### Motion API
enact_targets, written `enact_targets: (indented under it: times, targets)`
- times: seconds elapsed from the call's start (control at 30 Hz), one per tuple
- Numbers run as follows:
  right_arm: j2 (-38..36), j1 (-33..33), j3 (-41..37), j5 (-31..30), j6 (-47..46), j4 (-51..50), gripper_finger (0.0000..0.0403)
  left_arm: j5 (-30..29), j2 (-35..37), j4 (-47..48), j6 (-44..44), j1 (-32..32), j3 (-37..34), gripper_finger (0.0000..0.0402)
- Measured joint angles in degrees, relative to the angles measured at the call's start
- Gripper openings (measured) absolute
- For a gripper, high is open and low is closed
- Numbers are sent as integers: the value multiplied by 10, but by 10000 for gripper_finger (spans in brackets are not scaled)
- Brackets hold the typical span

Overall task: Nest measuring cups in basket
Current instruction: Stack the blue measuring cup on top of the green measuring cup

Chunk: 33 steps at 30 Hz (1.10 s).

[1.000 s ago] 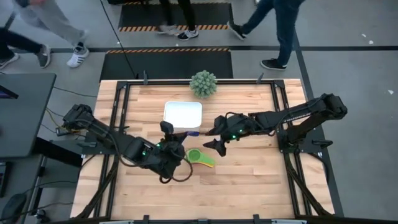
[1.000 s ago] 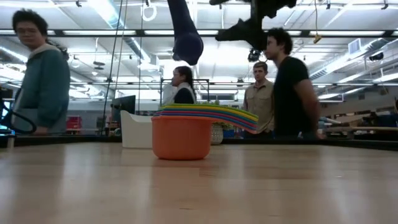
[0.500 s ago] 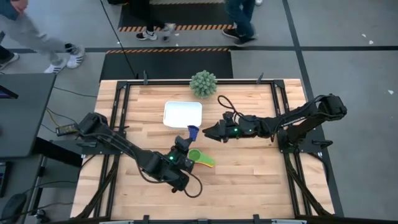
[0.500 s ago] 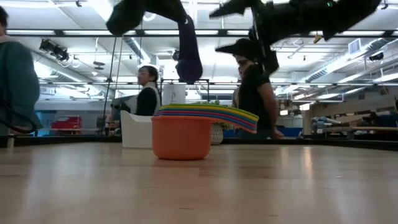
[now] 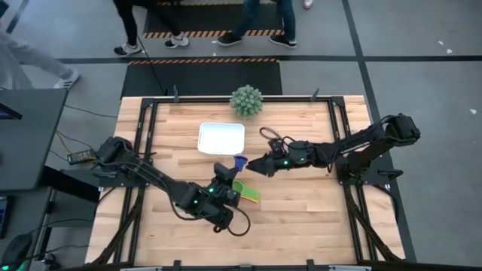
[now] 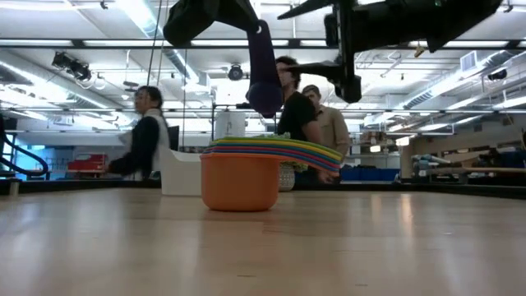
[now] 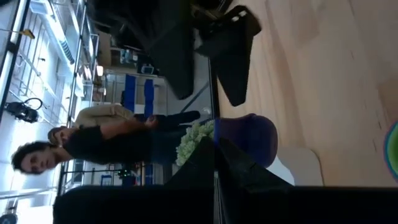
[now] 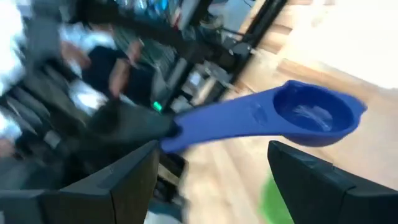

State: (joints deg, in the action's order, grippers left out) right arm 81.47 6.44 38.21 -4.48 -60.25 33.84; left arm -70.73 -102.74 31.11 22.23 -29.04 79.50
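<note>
table: light wooden table (image 5: 301, 218) | basket: shallow white rectangular plastic basket (image 5: 221, 138) sits near the far edge, nothing in it | stack: nested rainbow plastic measuring cups (image 6: 246, 173), orange at the bottom, on the wood near the basket | my left gripper (image 5: 223, 174) clamped on the navy blue plastic measuring cup (image 5: 239, 162) by its handle, up in the air between basket and stack | my right gripper (image 5: 254, 165) spread wide just beside that cup, holding nothing

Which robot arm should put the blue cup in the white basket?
Probably the right. The left pincer is shut on the blue cup's handle, lifted just beside the basket. The right pincer is open and holds nothing, right next to the cup.
</note>
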Motion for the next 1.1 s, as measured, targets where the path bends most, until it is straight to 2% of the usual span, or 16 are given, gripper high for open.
enact_targets:
  times: [0.13, 0.27, 0.43, 0.5, 0.73, 0.9, 0.97, 1.1]
  targets:
    - [0, 13, 53, -10, 145, -136, 307, 0, 0, 0, -4, 0, 0, 7]
    - [0, 29, 114, -56, 299, -280, 307, 25, 0, 0, -23, 0, 0, 7]
    - [0, 53, 134, -125, 531, -294, 307, 42, 0, 0, -45, 0, 0, 7]
    - [0, 60, 133, -137, 587, -289, 307, 40, 0, -2, -45, 0, 0, 7]
    - [0, 73, 133, -196, 620, -290, 307, 22, 0, -24, -45, 3, 0, 7]
    - [0, 72, 132, -180, 441, -308, 307, -2, 0, -31, -18, 3, 0, 7]
    - [0, 69, 123, -180, 416, -311, 307, -2, 0, -31, -16, 3, 0, 7]
    - [0, 68, 115, -186, 511, -329, 307, 3, 0, -33, -16, 2, 0, 7]
